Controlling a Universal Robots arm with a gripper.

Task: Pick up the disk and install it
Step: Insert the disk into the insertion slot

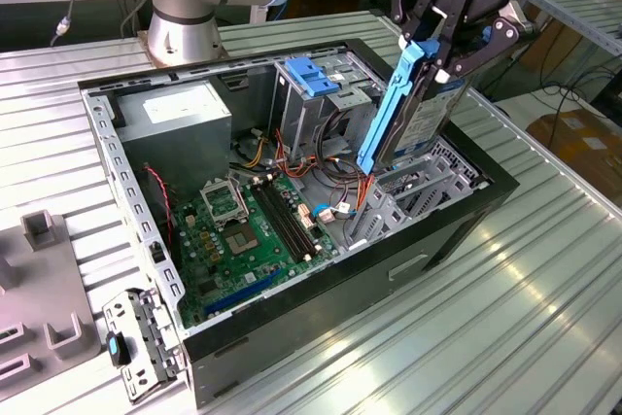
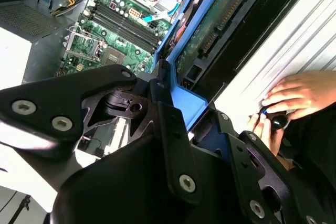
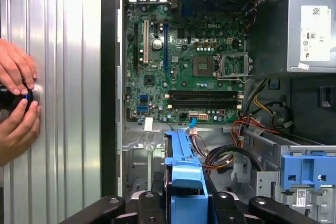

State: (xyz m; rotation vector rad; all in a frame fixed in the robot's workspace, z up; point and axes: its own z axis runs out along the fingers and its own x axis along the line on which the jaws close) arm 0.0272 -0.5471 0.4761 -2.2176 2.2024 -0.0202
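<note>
The disk point(image 1: 423, 123) is picked up, install's left. We see it tilted over the open case point(image 1: 107, 157), 2 o'clock from the motherboard point(image 1: 243, 230), gripper point(image 1: 437, 51) clamped on its blue rail. Probably not seated yet.

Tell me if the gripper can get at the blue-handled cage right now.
Probably not: the gripper is shut on the disk, which hangs below it, though nothing covers the blue-handled cage.
</note>
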